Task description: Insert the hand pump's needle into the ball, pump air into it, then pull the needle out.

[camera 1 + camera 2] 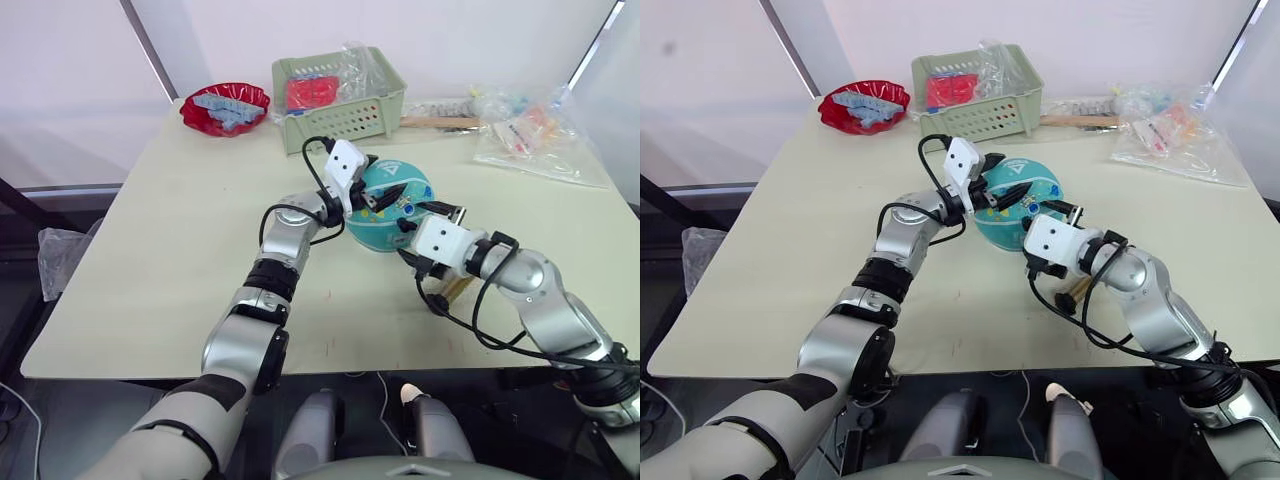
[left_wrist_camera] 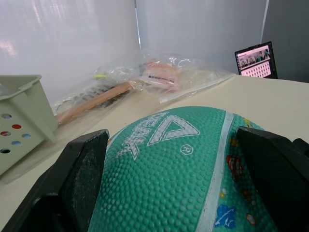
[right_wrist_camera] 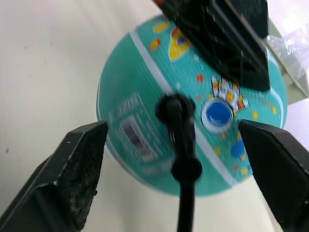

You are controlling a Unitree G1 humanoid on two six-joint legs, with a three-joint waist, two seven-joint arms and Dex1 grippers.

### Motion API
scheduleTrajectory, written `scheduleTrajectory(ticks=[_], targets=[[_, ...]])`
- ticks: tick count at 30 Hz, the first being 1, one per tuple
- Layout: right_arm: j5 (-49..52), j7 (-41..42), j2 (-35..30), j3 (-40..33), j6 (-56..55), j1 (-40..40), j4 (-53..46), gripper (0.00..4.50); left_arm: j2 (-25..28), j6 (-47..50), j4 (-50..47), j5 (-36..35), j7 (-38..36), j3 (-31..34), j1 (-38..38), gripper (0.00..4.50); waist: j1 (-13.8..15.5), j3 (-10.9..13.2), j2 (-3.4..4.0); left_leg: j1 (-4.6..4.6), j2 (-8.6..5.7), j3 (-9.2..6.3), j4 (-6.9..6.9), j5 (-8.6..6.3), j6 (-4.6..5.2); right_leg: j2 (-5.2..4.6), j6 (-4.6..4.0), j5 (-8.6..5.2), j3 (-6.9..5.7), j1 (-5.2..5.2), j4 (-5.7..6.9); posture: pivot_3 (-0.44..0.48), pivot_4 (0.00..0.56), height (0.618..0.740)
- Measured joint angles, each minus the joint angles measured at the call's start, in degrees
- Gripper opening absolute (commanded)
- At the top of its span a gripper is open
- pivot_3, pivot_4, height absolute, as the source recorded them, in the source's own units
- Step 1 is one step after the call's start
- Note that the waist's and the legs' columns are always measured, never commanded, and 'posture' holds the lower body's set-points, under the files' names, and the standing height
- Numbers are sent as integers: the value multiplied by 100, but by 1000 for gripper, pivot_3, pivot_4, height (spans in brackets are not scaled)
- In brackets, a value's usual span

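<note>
- Bracing the ball point(image 1: 392, 205) mid-table, left gripper point(image 2: 169, 193) spread wide, fingers flanking it
- Right gripper point(image 3: 176, 159) agape; black fitting point(image 3: 178, 121) at ball's surface; press straight, ball steadied

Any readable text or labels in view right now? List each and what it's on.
"PEAK", likely, in the white triangle logo on the ball.
"R" in a small circle beside that logo.
Barcode label patch on the ball: too blurred to read.
Label on a plastic bag: too small to read.
</note>
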Motion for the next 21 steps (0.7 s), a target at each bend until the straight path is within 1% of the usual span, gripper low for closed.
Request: scheduleTrajectory(ticks=[1, 4, 6, 14, 21], targets=[[-49, -3, 37, 14, 0, 0, 0, 2714, -3, -2, -3, 0, 5, 0, 5, 4500, 0, 0, 0, 0, 0, 1, 0, 0, 0, 0, 0, 0, 0, 0, 0, 0, 150, 737], [-192, -39, 103, 30, -2, -6, 6, 1101, -19, -7, -14, 5, 18, -1, 26, 4500, -1, 0, 0, 0, -1, 1, 0, 0, -1, -1, 0, 0, 0, 0, 0, 0, 150, 737], [-305, -49, 104, 24, -14, -42, 16, 334, -20, -19, -17, 10, 38, 0, 38, 4500, -2, -2, -2, 1, -1, -1, 0, 1, -2, 0, 0, 0, 0, 0, 0, 0, 150, 737], [-438, 9, 107, 21, -124, -41, 55, 344, -31, -36, -53, 46, 91, -4, 83, 4500, -5, -2, -2, 2, 0, -3, 0, 3, -4, 1, 0, 0, 0, 0, 2, 0, 150, 737], [-438, 100, 130, -76, 9, 13, -70, 344, -71, -325, 29, 297, 375, -71, 136, 4500, 4, -4, -3, 2, -1, -5, 0, 3, -5, 0, 0, 0, -2, 2, 2, 0, 150, 737]])
